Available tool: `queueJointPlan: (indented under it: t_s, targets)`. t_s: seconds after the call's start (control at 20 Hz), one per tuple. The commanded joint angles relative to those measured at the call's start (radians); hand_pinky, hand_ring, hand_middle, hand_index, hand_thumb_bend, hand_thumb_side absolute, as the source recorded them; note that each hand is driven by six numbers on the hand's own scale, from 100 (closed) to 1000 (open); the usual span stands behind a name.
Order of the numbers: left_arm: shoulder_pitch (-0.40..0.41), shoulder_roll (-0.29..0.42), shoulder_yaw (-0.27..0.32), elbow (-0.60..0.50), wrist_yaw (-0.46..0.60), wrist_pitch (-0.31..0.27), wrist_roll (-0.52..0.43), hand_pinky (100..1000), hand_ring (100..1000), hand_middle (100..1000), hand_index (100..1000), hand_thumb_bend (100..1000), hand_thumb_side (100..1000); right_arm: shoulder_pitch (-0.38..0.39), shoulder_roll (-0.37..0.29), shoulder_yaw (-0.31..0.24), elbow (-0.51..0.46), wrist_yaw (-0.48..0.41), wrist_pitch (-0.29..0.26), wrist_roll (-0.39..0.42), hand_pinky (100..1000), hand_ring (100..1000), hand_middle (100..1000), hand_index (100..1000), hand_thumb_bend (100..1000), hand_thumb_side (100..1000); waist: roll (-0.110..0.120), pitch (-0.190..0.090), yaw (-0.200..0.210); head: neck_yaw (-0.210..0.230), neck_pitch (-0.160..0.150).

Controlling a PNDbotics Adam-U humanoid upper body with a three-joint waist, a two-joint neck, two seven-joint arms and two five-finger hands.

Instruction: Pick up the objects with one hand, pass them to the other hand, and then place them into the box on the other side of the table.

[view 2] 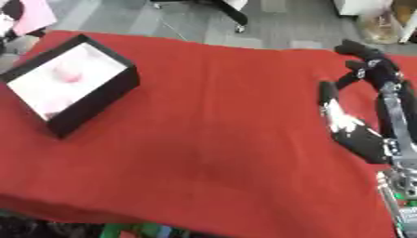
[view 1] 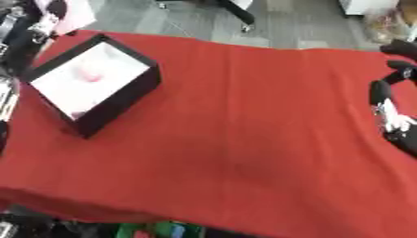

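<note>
Reaching in from the right edge, the robot's right hand (view 2: 358,128) hangs over the red-covered bench (view 2: 220,139), its dark fingers (view 2: 362,51) spread and relaxed with nothing between them; the thumb (view 2: 327,93) stands apart from the rest. A white patch shows on the palm side, too blurred to identify. In the left eye view the same hand is cut off by the frame edge, leaving only its thumb, finger tips and part of the palm visible. The silver forearm (view 2: 395,116) runs down toward the lower right corner and is partly out of frame.

The black box (view 1: 122,100) with a white interior sits at the far left of the bench, turned at an angle to its edges, well apart from the hand. Inside it lies a soft pink shape (view 1: 90,74) and a second pink smudge (view 1: 79,114) near the box's near corner; neither can be made out further. The left hand appears blurred at the top left edge of both views. Dark clutter crowds the left margin, unreadable.
</note>
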Motion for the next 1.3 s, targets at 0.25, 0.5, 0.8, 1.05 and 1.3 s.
queueJointPlan:
  t_s: [0.25, 0.5, 0.8, 1.05, 1.3]
  targets:
    - [-0.036, 0.252, -0.189, 0.200, -0.132, 0.115, 0.132, 824, 678, 698, 914, 663, 229, -0.019, 0.007, 0.014, 0.001, -0.003, -0.009, 0.010, 839, 480, 783, 903, 181, 669, -0.003, -0.010, -0.036, 0.026, -0.003]
    - [-0.067, 0.300, -0.280, 0.329, -0.217, 0.164, 0.217, 869, 767, 847, 974, 757, 392, -0.020, 0.012, 0.019, 0.006, -0.008, -0.009, 0.016, 837, 476, 781, 902, 176, 675, -0.004, -0.012, -0.048, 0.026, -0.003]
    - [-0.054, 0.281, -0.178, 0.285, -0.320, 0.121, 0.320, 863, 825, 841, 967, 560, 257, -0.010, 0.013, 0.013, 0.015, -0.007, -0.007, 0.010, 833, 469, 779, 901, 166, 683, -0.005, -0.015, -0.030, 0.019, -0.003]
    - [0.000, 0.237, -0.040, 0.149, -0.406, 0.040, 0.405, 849, 829, 804, 941, 379, 123, -0.001, 0.020, 0.006, 0.022, -0.003, -0.009, 0.001, 832, 469, 778, 899, 165, 680, -0.007, -0.013, -0.010, 0.035, -0.003]
    - [0.038, 0.118, 0.073, 0.013, -0.484, -0.044, 0.412, 819, 898, 744, 895, 100, 573, 0.005, 0.044, -0.002, 0.029, 0.000, -0.015, -0.023, 827, 467, 774, 894, 155, 666, -0.016, -0.008, -0.006, 0.027, -0.003]
